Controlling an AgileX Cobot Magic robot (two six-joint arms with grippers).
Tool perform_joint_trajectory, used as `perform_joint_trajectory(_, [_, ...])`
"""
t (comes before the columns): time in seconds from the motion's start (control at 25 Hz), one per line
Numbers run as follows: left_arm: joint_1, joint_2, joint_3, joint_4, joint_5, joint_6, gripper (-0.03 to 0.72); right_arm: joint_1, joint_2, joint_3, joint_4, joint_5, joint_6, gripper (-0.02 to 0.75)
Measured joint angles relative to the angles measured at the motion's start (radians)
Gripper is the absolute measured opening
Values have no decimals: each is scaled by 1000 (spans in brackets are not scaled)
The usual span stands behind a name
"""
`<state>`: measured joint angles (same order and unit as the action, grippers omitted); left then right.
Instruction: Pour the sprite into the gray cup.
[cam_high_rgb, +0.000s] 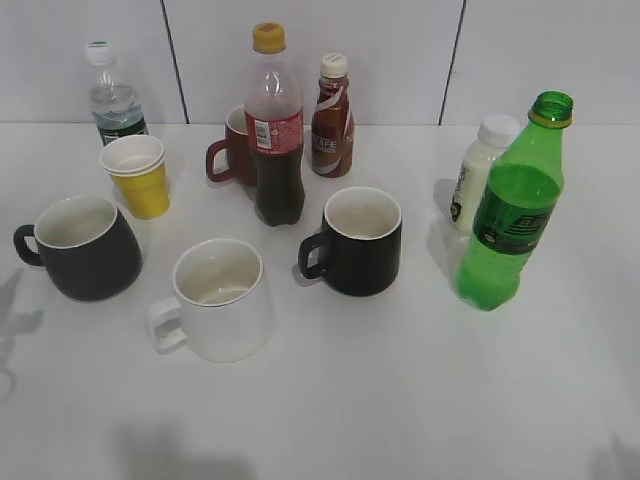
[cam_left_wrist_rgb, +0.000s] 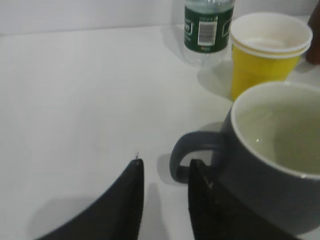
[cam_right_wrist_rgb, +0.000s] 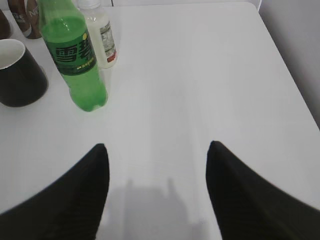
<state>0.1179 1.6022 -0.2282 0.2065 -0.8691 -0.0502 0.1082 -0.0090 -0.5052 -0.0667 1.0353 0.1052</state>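
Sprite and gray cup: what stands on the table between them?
In the exterior view, the white mug and the black mug stand between the sprite and the gray cup.

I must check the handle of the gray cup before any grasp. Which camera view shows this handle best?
The left wrist view: the gray cup is large at its lower right, with the handle's loop near the left gripper. The exterior view shows the cup whole but small, its handle at the far left. The right wrist view misses it.
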Motion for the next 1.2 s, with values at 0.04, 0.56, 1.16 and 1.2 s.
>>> perform_joint_trajectory(0.04, [15, 38, -2, 32, -32, 0, 241, 0, 0, 0, 0, 0, 0, 459])
perform_joint_trajectory(0.56, [101, 359, -100, 245, -306, 74, 333, 0, 0, 0, 0, 0, 0, 459])
perform_joint_trajectory(1.16, [101, 471, -208, 273, -328, 86, 296, 0, 0, 0, 1, 0, 0, 459])
perform_joint_trajectory(1.2, [101, 471, -210, 273, -332, 86, 280, 0, 0, 0, 1, 0, 0, 459])
